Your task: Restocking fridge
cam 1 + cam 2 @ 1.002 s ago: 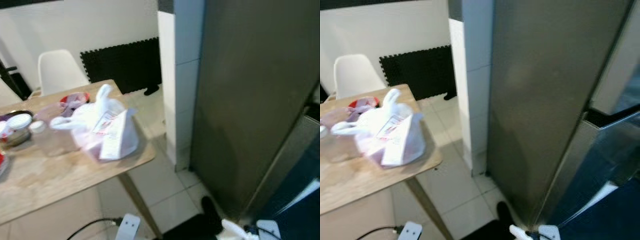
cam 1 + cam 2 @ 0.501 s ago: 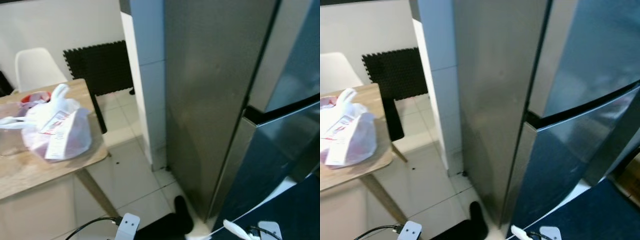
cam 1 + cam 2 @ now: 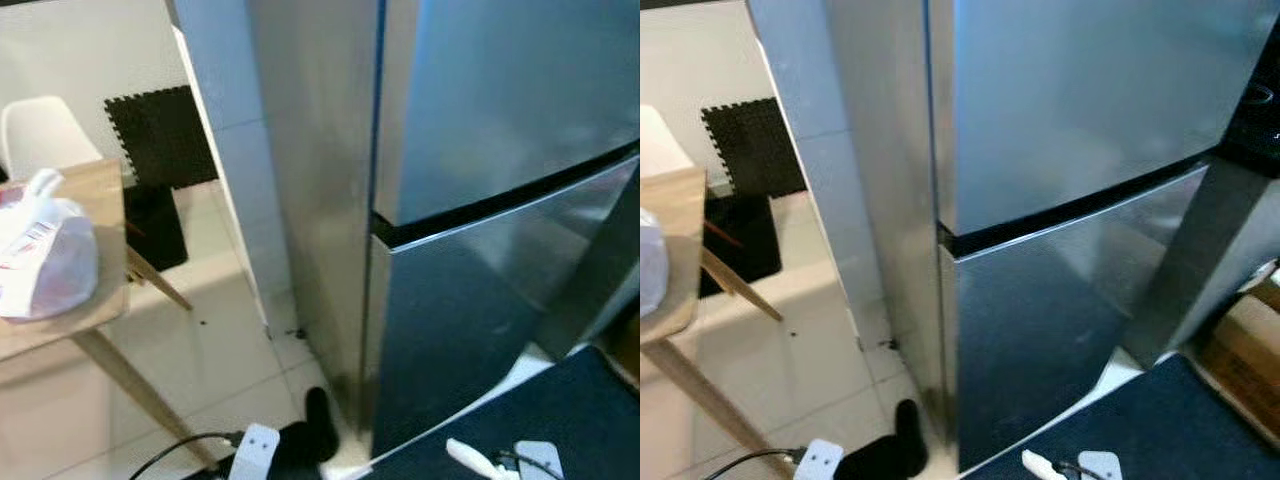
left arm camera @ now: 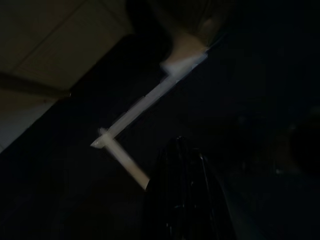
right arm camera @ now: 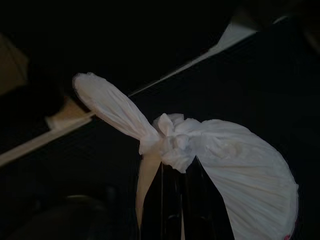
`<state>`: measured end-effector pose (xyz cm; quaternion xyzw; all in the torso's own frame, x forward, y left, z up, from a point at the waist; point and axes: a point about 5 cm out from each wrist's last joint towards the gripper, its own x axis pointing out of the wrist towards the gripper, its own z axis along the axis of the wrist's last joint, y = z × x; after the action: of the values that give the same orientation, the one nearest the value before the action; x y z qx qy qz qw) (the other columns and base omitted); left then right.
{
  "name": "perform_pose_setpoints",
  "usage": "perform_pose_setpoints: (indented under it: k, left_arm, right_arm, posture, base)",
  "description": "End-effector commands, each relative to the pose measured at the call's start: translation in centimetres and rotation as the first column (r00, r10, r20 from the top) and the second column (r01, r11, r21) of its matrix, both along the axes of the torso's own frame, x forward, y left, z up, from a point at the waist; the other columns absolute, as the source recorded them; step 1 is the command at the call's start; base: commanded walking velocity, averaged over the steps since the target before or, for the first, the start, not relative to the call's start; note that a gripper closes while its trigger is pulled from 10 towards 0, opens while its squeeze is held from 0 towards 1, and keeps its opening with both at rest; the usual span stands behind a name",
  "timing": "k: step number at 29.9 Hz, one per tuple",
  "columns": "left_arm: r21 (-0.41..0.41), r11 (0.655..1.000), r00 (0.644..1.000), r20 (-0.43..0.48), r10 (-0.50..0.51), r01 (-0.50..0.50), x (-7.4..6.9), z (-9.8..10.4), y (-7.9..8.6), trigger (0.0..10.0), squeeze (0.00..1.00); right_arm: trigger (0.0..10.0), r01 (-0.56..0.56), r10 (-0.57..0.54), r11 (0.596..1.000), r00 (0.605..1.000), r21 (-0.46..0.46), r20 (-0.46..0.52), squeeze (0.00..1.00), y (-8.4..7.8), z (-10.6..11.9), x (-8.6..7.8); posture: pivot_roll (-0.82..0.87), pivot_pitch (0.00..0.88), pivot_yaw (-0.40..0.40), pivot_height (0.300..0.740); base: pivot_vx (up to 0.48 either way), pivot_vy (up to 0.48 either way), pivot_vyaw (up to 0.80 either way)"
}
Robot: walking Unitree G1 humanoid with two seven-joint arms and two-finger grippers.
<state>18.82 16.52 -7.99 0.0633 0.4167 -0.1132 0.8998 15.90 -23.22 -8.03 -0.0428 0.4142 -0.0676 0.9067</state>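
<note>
A tall stainless fridge (image 3: pixel 480 110) stands straight ahead, both doors closed; a dark seam (image 3: pixel 500 200) separates the upper door from the lower door (image 3: pixel 470 320). In the right wrist view my right gripper (image 5: pixel 176 172) is shut on the knot of a tied white plastic bag (image 5: pixel 240 175), which hangs against a dark background. My left gripper (image 4: pixel 182 165) shows as black fingers pressed together in the dark left wrist view, with nothing held. Another white plastic bag (image 3: pixel 45 260) lies on the wooden table (image 3: pixel 100 185) at the far left.
A white tiled pillar (image 3: pixel 225 140) adjoins the fridge's left side. Behind the table are a white chair (image 3: pixel 35 130) and a black foam mat (image 3: pixel 155 130). A dark blue rug (image 3: pixel 530 420) lies before the fridge, a cardboard box (image 3: pixel 1245 345) at right.
The camera has swung to the right: the fridge front has come into the middle of view and the table with its bag has slid to the left edge.
</note>
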Motion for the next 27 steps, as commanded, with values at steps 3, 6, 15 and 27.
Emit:
perform_pose_setpoints:
  k: [3, 6, 15, 27]
  left_arm:
    - [0.013, 1.0, 1.0, -0.016, 0.021, -0.021, -0.5, -0.2, 0.8, 10.0, 0.0]
    - [0.019, 1.0, 1.0, -0.011, 0.002, -0.002, -0.5, -0.2, 0.8, 10.0, 0.0]
    - [0.021, 1.0, 1.0, -0.007, -0.009, 0.009, -0.3, -0.1, 0.7, 10.0, 0.0]
    - [-0.013, 1.0, 0.998, 0.05, 0.028, -0.027, 0.6, 0.5, 0.6, 10.0, 0.0]
  right_arm:
    - [10.0, -0.001, 0.002, 1.0, 1.0, 0.013, -0.011, 0.0, 0.5, -0.3, -0.3]
    - [10.0, -0.004, 0.004, 1.0, 1.0, 0.013, -0.014, 0.0, 0.4, -0.3, -0.4]
    - [10.0, -0.004, 0.004, 1.0, 1.0, 0.009, -0.016, 0.0, 0.2, -0.3, -0.5]
    - [10.0, -0.007, 0.007, 1.0, 1.0, 0.007, -0.013, 0.0, 0.2, -0.2, -0.4]
  posture:
    - [-0.1, 0.049, 0.035, 0.726]
    - [-0.1, 0.049, 0.035, 0.726]
    - [-0.1, 0.049, 0.035, 0.726]
    - [-0.1, 0.044, 0.035, 0.726]
  base:
    - [0.0, 0.0, 0.0]
    - [0.0, 0.0, 0.0]
    - [0.0, -0.427, 0.0]
    - [0.0, -0.04, 0.0]
